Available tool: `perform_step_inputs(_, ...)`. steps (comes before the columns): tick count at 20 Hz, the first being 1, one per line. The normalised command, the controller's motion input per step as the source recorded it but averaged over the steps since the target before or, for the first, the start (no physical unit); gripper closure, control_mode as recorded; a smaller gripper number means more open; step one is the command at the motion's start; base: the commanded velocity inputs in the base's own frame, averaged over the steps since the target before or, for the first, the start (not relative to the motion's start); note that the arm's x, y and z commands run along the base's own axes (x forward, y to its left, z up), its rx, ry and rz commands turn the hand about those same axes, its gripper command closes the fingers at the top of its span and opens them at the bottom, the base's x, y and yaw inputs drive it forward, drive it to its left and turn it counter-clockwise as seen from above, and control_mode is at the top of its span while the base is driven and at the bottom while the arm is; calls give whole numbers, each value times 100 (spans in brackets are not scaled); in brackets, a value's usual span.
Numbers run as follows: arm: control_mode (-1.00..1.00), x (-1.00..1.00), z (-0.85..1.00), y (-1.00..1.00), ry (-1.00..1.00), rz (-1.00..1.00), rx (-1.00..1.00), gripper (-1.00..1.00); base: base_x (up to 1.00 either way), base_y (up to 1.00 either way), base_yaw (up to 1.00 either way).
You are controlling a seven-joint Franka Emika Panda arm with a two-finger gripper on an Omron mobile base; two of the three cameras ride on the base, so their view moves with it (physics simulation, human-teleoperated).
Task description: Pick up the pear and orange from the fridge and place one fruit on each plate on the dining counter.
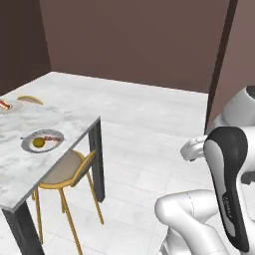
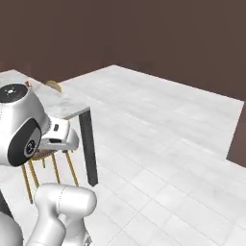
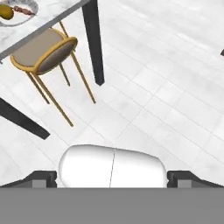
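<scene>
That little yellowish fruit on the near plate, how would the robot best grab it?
From above, fingers closing across the round middle of the fruit. It sits low inside the shallow plate, beside a skewer, so a sideways approach would probably hit the rim.

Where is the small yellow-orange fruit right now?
The small round yellow-orange fruit sits on the pale-grey plate beside a thin skewer, near the edge of the white marble dining counter, above the gold-legged stool.
</scene>
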Motion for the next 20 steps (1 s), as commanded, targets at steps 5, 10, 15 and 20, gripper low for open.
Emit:
perform_step_inputs(5,100,0,0,0,0,0,0,-100,0,0,-99)
perform_step_inputs(10,100,0,0,0,0,0,0,-100,0,2,-99)
perform_step_inputs(15,100,0,0,0,0,0,0,-100,0,3,-97)
perform_step_inputs(20,100,0,0,0,0,0,0,-100,8,11,-94)
